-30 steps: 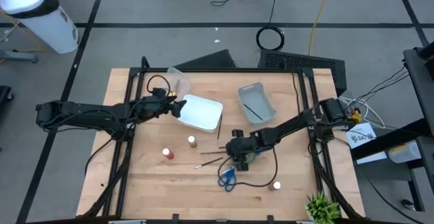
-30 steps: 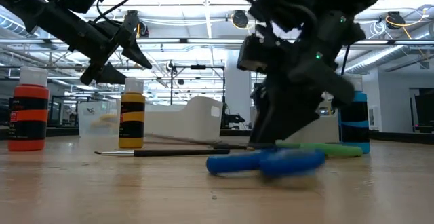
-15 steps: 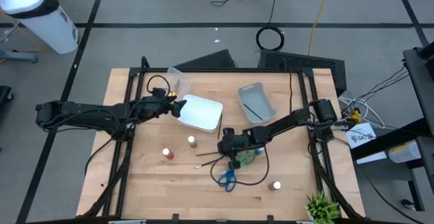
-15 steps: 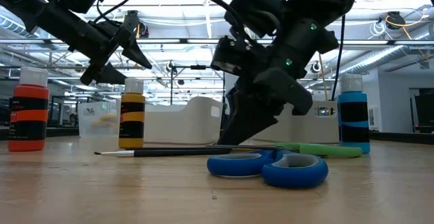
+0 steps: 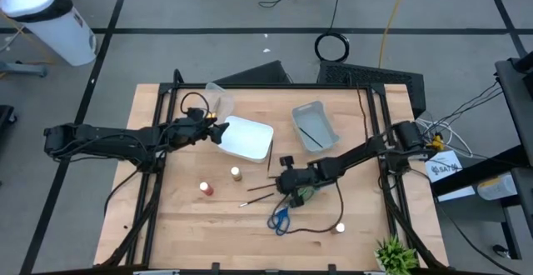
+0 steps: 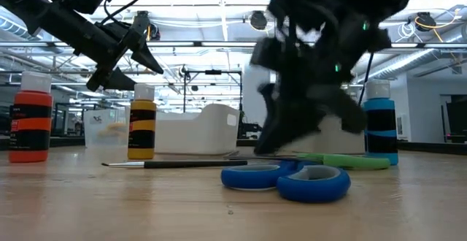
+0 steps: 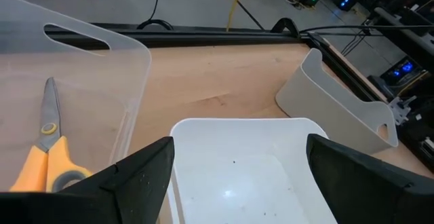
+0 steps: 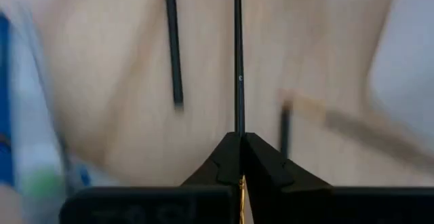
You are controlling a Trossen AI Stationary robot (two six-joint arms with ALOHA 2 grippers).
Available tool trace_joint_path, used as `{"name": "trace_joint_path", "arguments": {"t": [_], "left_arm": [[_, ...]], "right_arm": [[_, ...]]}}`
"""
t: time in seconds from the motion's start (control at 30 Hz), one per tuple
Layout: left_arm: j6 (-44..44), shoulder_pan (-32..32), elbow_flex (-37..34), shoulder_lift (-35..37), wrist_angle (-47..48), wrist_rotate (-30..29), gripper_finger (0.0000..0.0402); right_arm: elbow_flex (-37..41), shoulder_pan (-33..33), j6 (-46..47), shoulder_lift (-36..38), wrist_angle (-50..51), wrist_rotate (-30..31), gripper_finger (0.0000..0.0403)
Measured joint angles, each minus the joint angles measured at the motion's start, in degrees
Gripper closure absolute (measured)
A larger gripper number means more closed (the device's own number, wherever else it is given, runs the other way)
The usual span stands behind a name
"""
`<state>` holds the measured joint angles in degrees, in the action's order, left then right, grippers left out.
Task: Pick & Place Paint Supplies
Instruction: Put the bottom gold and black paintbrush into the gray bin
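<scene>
My right gripper [image 5: 286,178] is near the table's middle, shut on a thin dark paintbrush [image 8: 239,61] that runs straight out ahead of its fingertips. Two more brushes [image 5: 260,188] lie on the wood beside it. Blue-handled scissors [image 6: 288,179] and green-handled scissors [image 6: 343,161] lie flat close by. A red bottle [image 5: 206,189], a yellow bottle [image 5: 236,173] and a blue bottle [image 6: 380,130] stand upright. My left gripper [image 5: 218,131] hangs open over the white bin's left rim [image 7: 203,125], holding nothing. My right gripper pinches one end of the paintbrush [image 8: 239,130] between its two fingertips [image 8: 227,157]. The fingers slant down from the table's right and lie along the brush, which points away from them. Whether its far end rests on the wood I cannot tell.
A clear bin [image 7: 81,68] behind the white bin holds yellow-handled scissors [image 7: 41,159]. A grey bin [image 5: 315,125] with a brush in it stands at the far right. Another small bottle [image 5: 339,227] stands near the front edge. A cable loops over the wood by the right arm.
My right gripper went toward the table's left onto the brushes, shut there on one brush, then drew back toward the right and up a little while rolling its wrist. My left arm kept still.
</scene>
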<state>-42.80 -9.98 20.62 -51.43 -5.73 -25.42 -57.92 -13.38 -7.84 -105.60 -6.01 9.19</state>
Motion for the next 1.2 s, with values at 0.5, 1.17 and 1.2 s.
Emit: {"name": "trace_joint_path", "arguments": {"t": [0.5, 1.17, 1.2], "left_arm": [[-0.01, 0.00, 0.00, 0.00, 0.08, 0.43, 0.0055], [-0.88, 0.00, 0.00, -0.01, -0.33, 1.46, 0.0055], [-0.88, 0.00, 0.00, -0.01, -0.33, 1.43, 0.0055]], "right_arm": [[0.55, 0.32, 2.40, 19.02, 7.44, 9.39, 0.0403], [34.92, 21.45, 28.37, 46.93, 2.08, 18.63, 0.0388], [35.40, 21.98, 28.03, 46.93, 0.16, 17.30, 0.0378]]}}
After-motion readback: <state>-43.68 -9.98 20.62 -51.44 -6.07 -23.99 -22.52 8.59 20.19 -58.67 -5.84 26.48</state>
